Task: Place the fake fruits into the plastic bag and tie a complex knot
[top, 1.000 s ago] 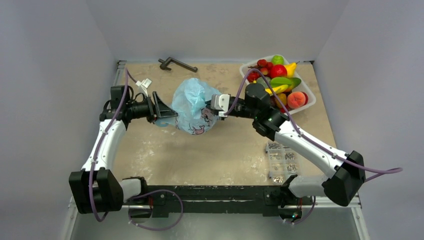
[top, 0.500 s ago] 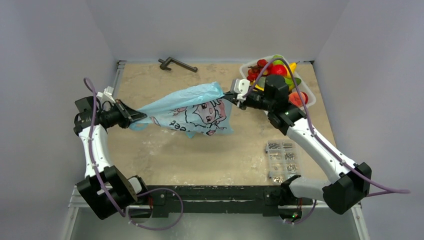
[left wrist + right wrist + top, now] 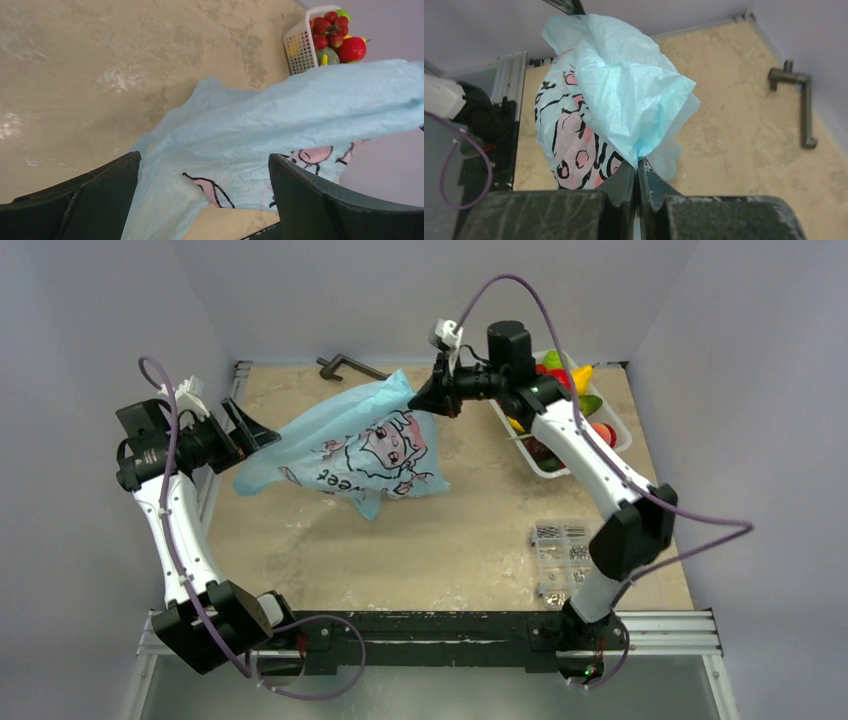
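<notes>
Jaws of the right gripper (image 3: 638, 167) are pinched tight on a gathered twist of the plastic bag (image 3: 360, 450). The bag hangs from that pinch above the far middle of the table (image 3: 450, 540), its printed face turned to the overhead camera. The left gripper (image 3: 202, 165) stands wide, a finger on either side of the bag's other end, the film draped between them and clamped by neither. The fake fruits (image 3: 602, 430) sit heaped in the white tray (image 3: 548, 470) at the far right corner, behind the right arm; none appear to be in the bag.

The bag looks feather-light, limp and slippery. It will likely crumple and slide rather than keep a shape, so a handle loop or a bunched rim seems the surest place to grip.

A second ago the bag was balled up between both grippers at mid-table; half a second ago it was stretched taut between them. Now the right arm has carried its end up toward the back wall, and the left has let go and opened.
</notes>
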### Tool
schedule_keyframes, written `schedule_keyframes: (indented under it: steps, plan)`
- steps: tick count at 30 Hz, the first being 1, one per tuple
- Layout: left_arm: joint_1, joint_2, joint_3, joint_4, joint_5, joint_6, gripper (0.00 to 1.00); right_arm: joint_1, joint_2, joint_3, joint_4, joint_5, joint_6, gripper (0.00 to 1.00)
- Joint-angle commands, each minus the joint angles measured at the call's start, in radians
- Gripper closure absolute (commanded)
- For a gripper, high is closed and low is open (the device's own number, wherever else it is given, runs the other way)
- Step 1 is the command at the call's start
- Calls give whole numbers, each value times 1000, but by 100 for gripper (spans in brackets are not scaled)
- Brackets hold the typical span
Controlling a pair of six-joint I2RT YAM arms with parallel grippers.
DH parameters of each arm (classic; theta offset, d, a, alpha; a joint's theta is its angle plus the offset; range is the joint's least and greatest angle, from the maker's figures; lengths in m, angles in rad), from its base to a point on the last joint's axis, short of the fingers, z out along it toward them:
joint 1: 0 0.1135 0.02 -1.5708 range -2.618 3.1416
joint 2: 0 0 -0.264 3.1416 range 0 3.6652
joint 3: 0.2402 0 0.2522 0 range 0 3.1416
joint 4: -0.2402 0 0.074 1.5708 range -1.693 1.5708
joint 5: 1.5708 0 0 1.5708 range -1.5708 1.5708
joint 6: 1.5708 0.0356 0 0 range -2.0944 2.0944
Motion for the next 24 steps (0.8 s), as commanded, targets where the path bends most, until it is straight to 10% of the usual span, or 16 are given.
schedule_keyframes:
  steps: [1,5,11,16,24]
  plan:
    - [-1,12,136,-20,-181,68,0,-34,256,169,-129,-35,343,100]
    - [-5,18,199,20,-269,158,0,-36,417,261,-29,114,489,97]
    - [-86,-12,223,15,-312,295,0,-58,513,363,21,273,524,4]
    - [-105,-48,213,-31,-176,359,0,-127,515,415,-79,241,485,1]
    - [-126,-95,307,-92,-154,471,0,-147,236,-39,-103,132,326,1]
